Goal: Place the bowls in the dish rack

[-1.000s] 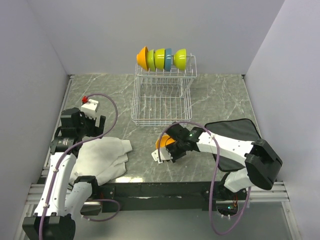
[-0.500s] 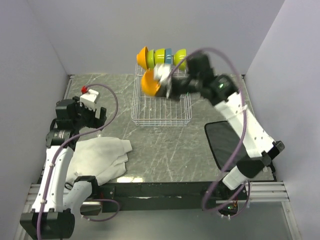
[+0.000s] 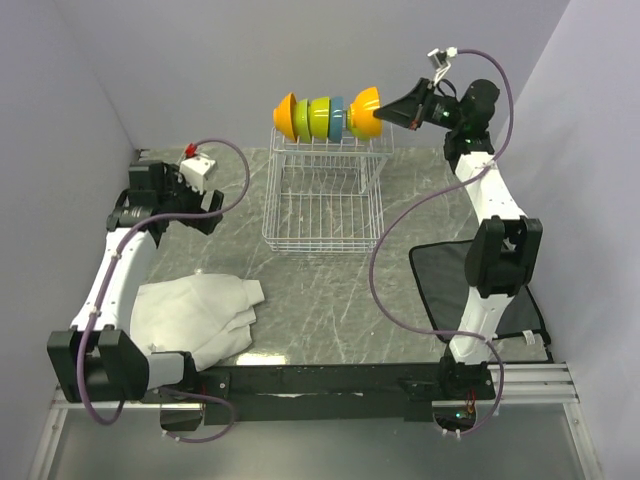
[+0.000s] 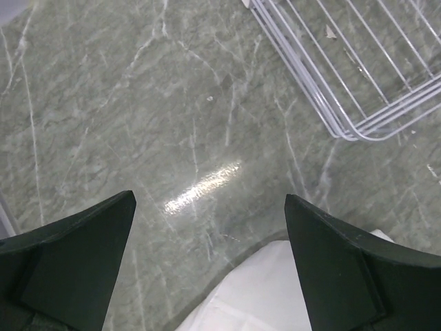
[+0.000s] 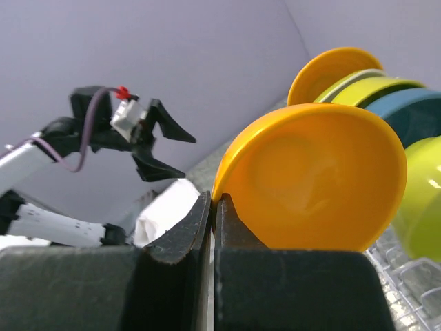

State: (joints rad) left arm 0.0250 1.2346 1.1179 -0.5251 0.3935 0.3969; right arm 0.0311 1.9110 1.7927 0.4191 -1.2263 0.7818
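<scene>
The white wire dish rack point(image 3: 320, 205) stands at the back middle of the table. Its raised tier holds a row of bowls on edge: orange point(image 3: 285, 115), lime point(image 3: 319, 117), blue point(image 3: 338, 117) and another lime, mostly hidden. My right gripper point(image 3: 400, 108) is shut on the rim of an orange bowl point(image 3: 366, 110) at the right end of that row. In the right wrist view the gripper point(image 5: 215, 207) pinches that bowl point(image 5: 313, 183), next to a lime bowl point(image 5: 424, 193) and the blue bowl point(image 5: 413, 114). My left gripper point(image 3: 212, 208) is open and empty, left of the rack.
A white cloth point(image 3: 200, 315) lies at the front left and shows under the left gripper point(image 4: 275, 296). A black mat point(image 3: 450, 275) lies at the right. The rack's corner point(image 4: 358, 76) is near the left gripper. Grey walls close three sides.
My right gripper lifted the orange bowl from the table's front to the right end of the bowl row on the rack. My left arm moved back and up, away from the cloth.
</scene>
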